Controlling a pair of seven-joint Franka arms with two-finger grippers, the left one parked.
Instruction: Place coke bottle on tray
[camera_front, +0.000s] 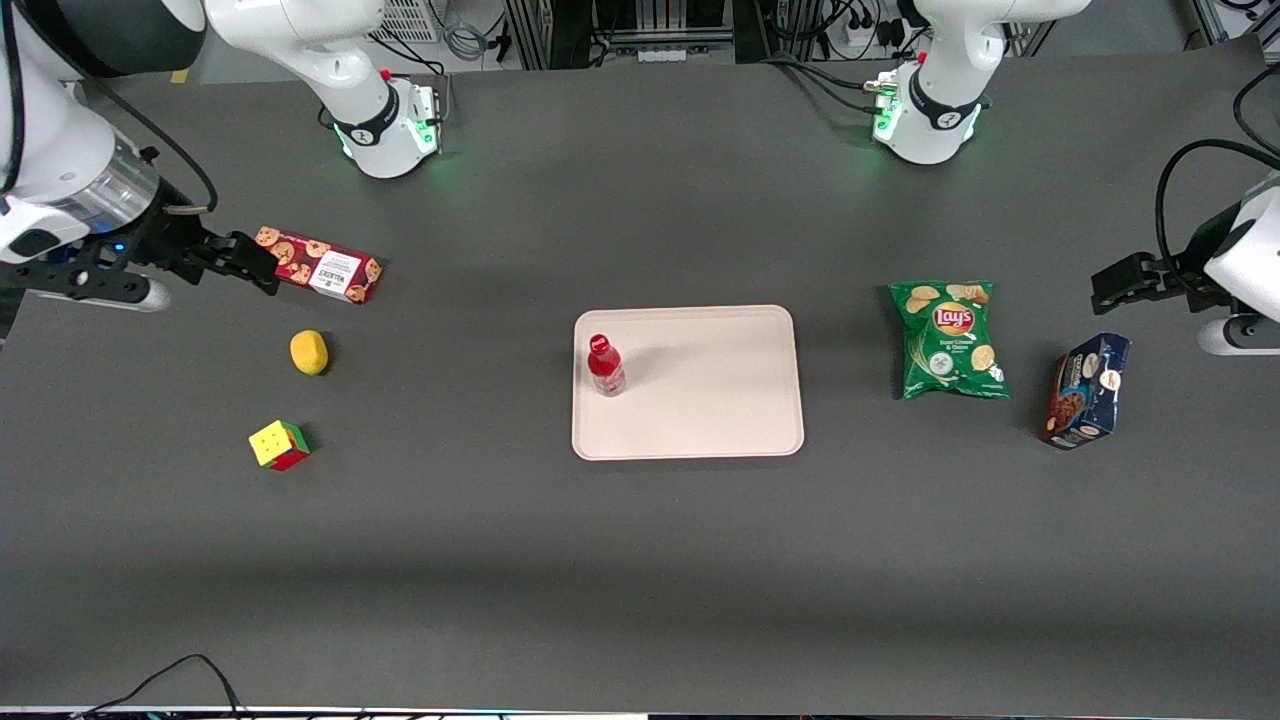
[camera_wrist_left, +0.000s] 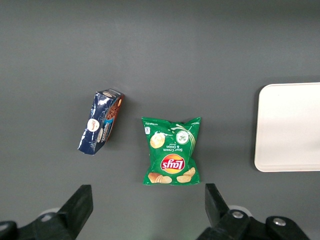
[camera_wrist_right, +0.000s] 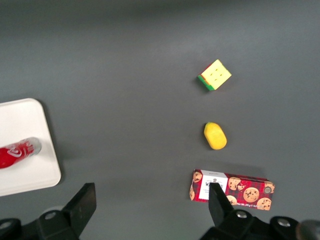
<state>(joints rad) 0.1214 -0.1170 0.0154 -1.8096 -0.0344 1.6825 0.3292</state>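
The gripper hangs at the working arm's end of the table, its fingers spread wide and holding nothing, high above the near end of the red cookie box; in the right wrist view both fingers frame bare table with that cookie box between and beneath them. The coke bottle stands upright on the tray, inside the rim at the edge toward the working arm, so the placing looks done and the step in hand is, by my judgement, a clean retreat. To do that well the arm should stay high and keep its open jaws from dipping onto the cookie box. Farther out, the yellow lemon-like object and the puzzle cube lie nearer the front camera, well apart from the tray. The bottle sits close to the rim, so a knock there could tip it off; the rest of the tray is bare. The chips bag and the dark blue packet lie toward the parked arm's end, out of the way.
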